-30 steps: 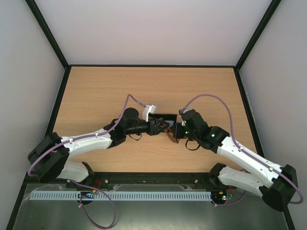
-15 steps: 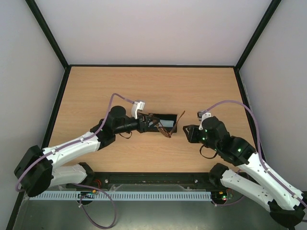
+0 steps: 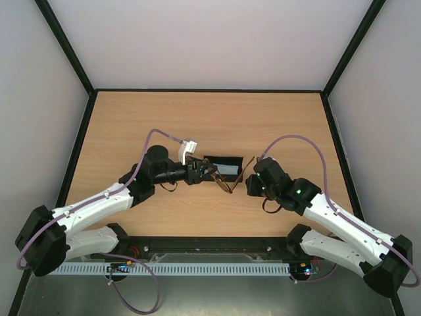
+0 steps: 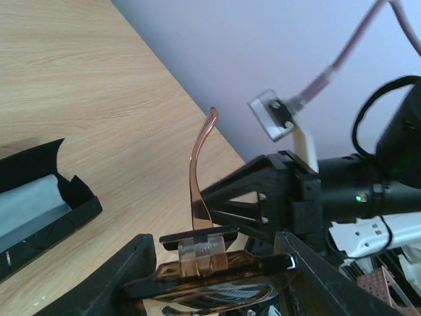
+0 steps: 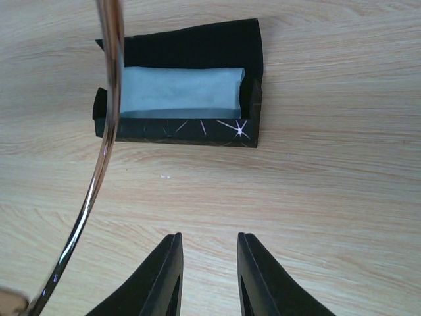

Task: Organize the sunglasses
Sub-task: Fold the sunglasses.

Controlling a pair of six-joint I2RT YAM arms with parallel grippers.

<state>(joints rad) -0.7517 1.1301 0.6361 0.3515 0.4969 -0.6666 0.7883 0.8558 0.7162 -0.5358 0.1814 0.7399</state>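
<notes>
The left pincer (image 4: 212,263) clamped the amber sunglasses (image 4: 199,191) by the frame, one thin temple arm raised toward 12 o'clock; the right pincer (image 5: 209,263) stood slightly open, holding nothing.

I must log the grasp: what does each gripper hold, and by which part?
The left gripper holds the sunglasses by the front frame, beside a hinge; one temple arm sticks out. The right gripper holds nothing.

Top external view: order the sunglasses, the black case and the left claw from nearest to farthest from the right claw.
1. sunglasses, just left of the right claw
2. black case, left and farther back
3. left claw, farthest left
</notes>
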